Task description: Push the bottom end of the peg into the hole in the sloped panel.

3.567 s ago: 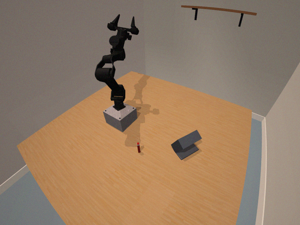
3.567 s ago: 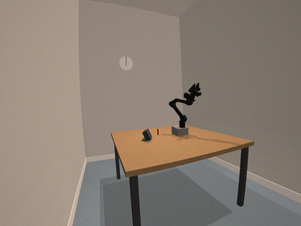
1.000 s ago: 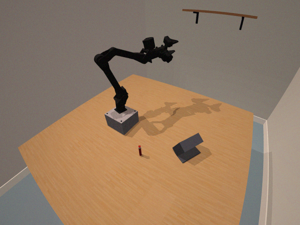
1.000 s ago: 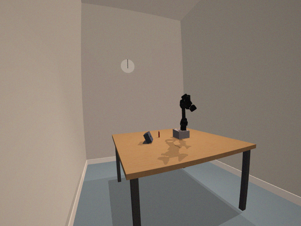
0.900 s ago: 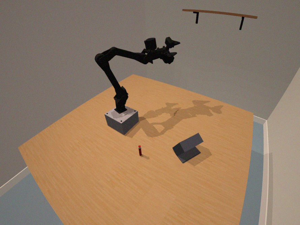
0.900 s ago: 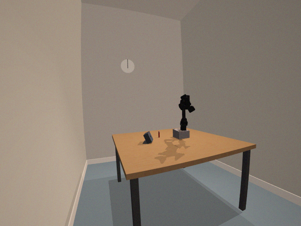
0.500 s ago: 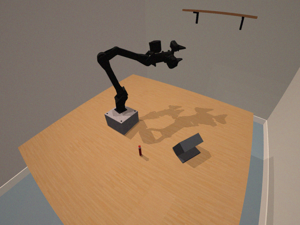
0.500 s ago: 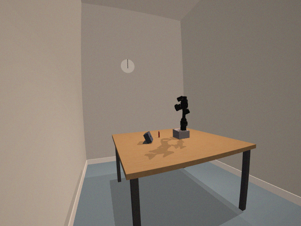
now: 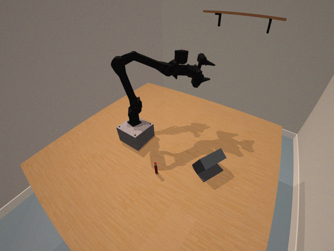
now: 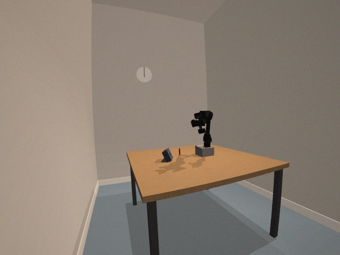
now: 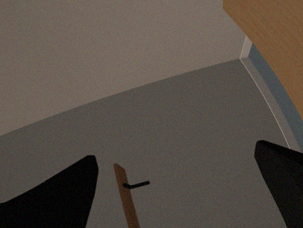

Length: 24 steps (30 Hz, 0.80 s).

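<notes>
A slim dark red peg [image 9: 155,169] [image 10: 179,152] with a bright red top and a pale band below it stands upright on the table. A dark grey sloped panel [image 9: 210,159] [image 10: 167,155] stands apart from it; the exterior view shows a small dark hole [image 10: 170,153] in its face. The hole's exact shape is too small to tell. My gripper [image 9: 212,71] [image 11: 179,158] is open and empty, raised high above the table, with its fingers pointing out toward the wall. Neither peg nor panel shows in the wrist view.
The arm's grey base block [image 9: 137,136] [image 10: 204,150] sits on the wooden table [image 9: 113,189] [image 10: 219,167], behind the peg in the top view. A brown wall shelf [image 9: 244,14] [image 11: 127,201] is on the wall beyond the table. Arm shadows fall around the panel.
</notes>
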Motion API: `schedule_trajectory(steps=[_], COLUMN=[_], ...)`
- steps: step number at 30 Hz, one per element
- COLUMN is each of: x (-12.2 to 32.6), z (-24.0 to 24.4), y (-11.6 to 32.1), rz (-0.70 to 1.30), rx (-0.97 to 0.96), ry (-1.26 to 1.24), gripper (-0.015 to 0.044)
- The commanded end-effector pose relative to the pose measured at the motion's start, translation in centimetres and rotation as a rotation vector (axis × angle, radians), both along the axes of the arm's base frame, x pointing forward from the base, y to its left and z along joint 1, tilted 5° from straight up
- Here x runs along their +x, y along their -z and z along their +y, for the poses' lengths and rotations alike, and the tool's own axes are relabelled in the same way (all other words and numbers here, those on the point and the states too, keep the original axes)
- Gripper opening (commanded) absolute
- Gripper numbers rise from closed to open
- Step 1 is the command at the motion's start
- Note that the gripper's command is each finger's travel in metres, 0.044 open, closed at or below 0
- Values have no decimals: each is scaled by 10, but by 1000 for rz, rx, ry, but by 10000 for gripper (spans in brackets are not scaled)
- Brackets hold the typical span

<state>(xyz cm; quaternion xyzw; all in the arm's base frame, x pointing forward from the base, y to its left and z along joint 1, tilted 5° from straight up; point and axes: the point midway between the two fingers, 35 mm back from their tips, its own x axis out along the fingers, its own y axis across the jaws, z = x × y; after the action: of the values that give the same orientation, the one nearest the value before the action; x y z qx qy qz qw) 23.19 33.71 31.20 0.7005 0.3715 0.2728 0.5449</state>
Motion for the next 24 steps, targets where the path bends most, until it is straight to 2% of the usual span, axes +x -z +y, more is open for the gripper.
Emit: schedule_trajectory(steps=[1, 24], x=[17, 107], z=[-6, -81], y=[14, 90], rz=[-13, -28], rx=[-81, -547], ry=[35, 209], gripper=[440, 440])
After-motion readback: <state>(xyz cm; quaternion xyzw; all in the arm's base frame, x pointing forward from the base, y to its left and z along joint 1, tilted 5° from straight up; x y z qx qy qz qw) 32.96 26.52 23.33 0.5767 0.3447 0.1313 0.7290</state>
